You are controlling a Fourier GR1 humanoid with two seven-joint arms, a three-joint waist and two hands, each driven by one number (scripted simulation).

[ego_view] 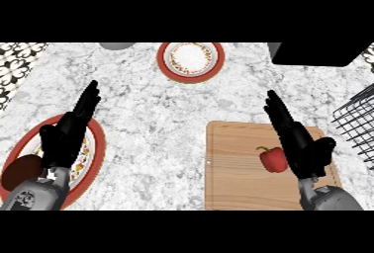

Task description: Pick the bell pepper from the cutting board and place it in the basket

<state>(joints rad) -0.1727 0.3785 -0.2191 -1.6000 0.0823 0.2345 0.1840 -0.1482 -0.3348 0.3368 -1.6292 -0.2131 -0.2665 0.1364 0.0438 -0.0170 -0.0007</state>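
A red bell pepper (274, 159) with a green stem lies on the wooden cutting board (234, 173) at the lower right. My right hand (301, 146) is just right of the pepper, fingers straight and pointing away, open, with nothing in it. The black wire basket (358, 121) shows only partly at the right edge. My left hand (67, 133) rests open at the left, fingers up, over a red-rimmed plate (93, 158).
A brown round item (21, 170) sits on the left plate. A second red-rimmed plate (191, 60) stands at the back centre. A dark box (318, 53) is at the back right, a grey object (116, 45) at the back left.
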